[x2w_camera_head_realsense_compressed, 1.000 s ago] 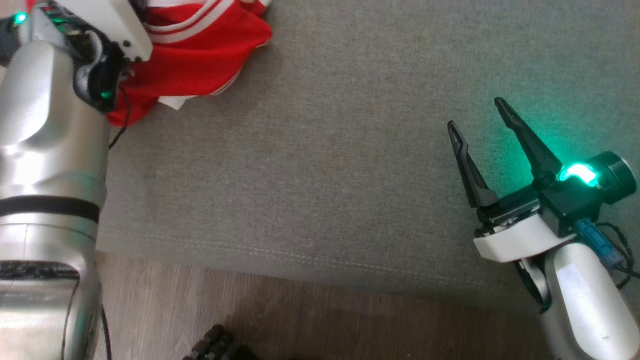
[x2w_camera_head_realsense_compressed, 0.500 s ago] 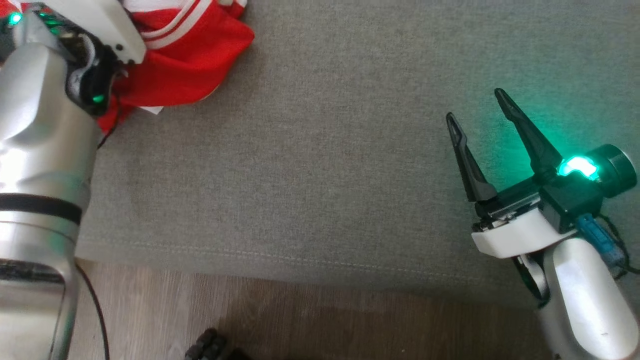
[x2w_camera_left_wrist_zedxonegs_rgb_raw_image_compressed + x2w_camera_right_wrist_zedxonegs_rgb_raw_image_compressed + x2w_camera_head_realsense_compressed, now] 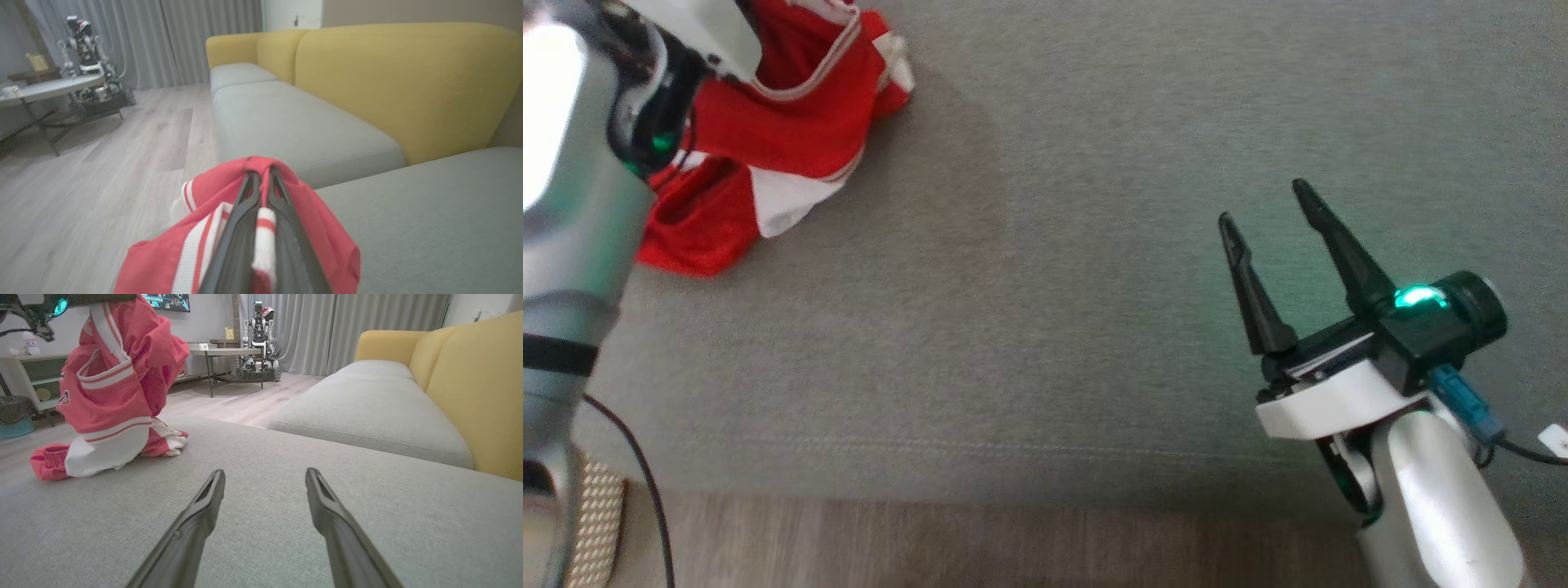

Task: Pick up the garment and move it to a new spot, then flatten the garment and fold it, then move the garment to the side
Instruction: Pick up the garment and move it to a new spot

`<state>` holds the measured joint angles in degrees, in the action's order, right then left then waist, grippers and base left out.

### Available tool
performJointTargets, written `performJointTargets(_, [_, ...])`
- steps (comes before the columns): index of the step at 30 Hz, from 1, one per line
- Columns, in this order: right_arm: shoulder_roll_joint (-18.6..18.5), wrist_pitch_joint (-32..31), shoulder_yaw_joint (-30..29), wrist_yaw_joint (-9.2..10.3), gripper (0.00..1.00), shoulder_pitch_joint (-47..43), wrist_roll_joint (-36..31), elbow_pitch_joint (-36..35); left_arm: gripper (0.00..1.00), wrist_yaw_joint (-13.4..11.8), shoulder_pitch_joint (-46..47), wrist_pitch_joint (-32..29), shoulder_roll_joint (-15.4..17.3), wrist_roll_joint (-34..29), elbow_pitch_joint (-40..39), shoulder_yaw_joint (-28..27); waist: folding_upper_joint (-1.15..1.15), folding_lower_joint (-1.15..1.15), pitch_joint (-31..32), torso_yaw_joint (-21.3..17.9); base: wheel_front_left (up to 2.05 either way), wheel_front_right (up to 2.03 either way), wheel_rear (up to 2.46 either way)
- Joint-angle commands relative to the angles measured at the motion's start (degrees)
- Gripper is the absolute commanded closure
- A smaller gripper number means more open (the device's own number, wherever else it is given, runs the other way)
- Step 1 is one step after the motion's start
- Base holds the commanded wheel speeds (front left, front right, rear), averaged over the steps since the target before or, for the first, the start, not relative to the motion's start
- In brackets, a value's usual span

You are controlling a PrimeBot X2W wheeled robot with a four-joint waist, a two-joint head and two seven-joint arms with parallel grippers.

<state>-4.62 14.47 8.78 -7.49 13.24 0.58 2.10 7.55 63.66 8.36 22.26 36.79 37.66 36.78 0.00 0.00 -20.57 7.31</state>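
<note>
Left pincer [image 3: 261,173] pinches the garment [image 3: 110,400], partly lifted off the sofa seat [image 3: 1054,286] (right pincer [image 3: 1262,202] spread); moving, folding remain

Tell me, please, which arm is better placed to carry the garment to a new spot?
Left. The left gripper is shut on the garment, which is partly lifted off the sofa; the right gripper is open, well apart from the cloth.
</note>
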Motion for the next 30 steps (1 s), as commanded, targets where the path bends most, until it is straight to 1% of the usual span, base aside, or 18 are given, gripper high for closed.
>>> performJointTargets(1, [1.0,0.5,1.6,0.00,0.00,-0.5,0.4,-1.8,1.00,-0.1,4.1,-0.2,3.5,-0.5,-3.2,-1.3,0.00,0.00,2.2,-3.1,0.00,0.00,0.00])
performJointTargets(4, [1.5,0.5,2.0,0.00,0.00,-0.3,1.1,-2.1,1.00,-0.1,6.0,-2.0,4.8,-1.0,-8.1,-0.1,0.00,0.00,2.6,-6.2,0.00,0.00,0.00])
performJointTargets(6, [1.6,0.5,2.2,0.00,0.00,0.0,1.7,-2.2,1.00,-0.1,7.3,-3.7,5.1,-1.3,-10.8,0.4,0.00,0.00,2.5,-8.5,0.00,0.00,0.00])
performJointTargets(10, [1.7,0.5,3.3,0.00,0.00,0.5,5.2,-2.7,1.00,-0.2,9.7,-7.1,4.7,-1.5,-15.0,1.3,0.00,0.00,1.7,-14.0,0.00,0.00,0.00])
performJointTargets(14, [1.7,0.5,3.4,0.00,0.00,1.1,8.0,-3.3,1.00,-0.3,11.8,-10.2,3.9,-2.1,-17.3,2.8,0.00,0.00,0.0,-19.8,0.00,0.00,0.00])
performJointTargets(17, [1.7,0.5,3.5,0.00,0.00,1.7,9.6,-3.8,1.00,-0.3,12.7,-12.3,2.8,-2.3,-17.5,4.3,0.00,0.00,-1.7,-23.7,0.00,0.00,0.00])
performJointTargets(20, [1.7,0.5,4.1,0.00,0.00,2.4,11.4,-4.4,1.00,-0.2,13.0,-12.9,2.0,-3.0,-17.0,6.4,0.00,0.00,-3.7,-27.4,0.00,0.00,0.00])
performJointTargets(21, [1.7,0.5,4.1,0.00,0.00,2.4,11.4,-4.4,1.00,-0.2,13.0,-12.9,2.0,-3.0,-17.0,6.4,0.00,0.00,-3.7,-27.4,0.00,0.00,0.00])
performJointTargets(26, [1.7,0.5,4.7,0.00,0.00,3.5,14.3,-5.5,1.00,-0.1,12.0,-13.0,1.5,-3.7,-14.6,10.9,0.00,0.00,-7.0,-32.2,0.00,0.00,0.00])
performJointTargets(29, [1.7,0.5,5.5,0.00,0.00,4.0,15.5,-5.8,1.00,-0.1,12.6,-11.6,2.9,-7.9,-12.3,15.2,0.00,0.00,-8.6,-34.2,0.00,0.00,0.00])
performJointTargets(30, [1.7,0.5,5.9,0.00,0.00,4.2,15.9,-5.9,1.00,-0.1,12.2,-11.0,3.0,-8.1,-11.3,15.9,0.00,0.00,-9.0,-34.8,0.00,0.00,0.00])
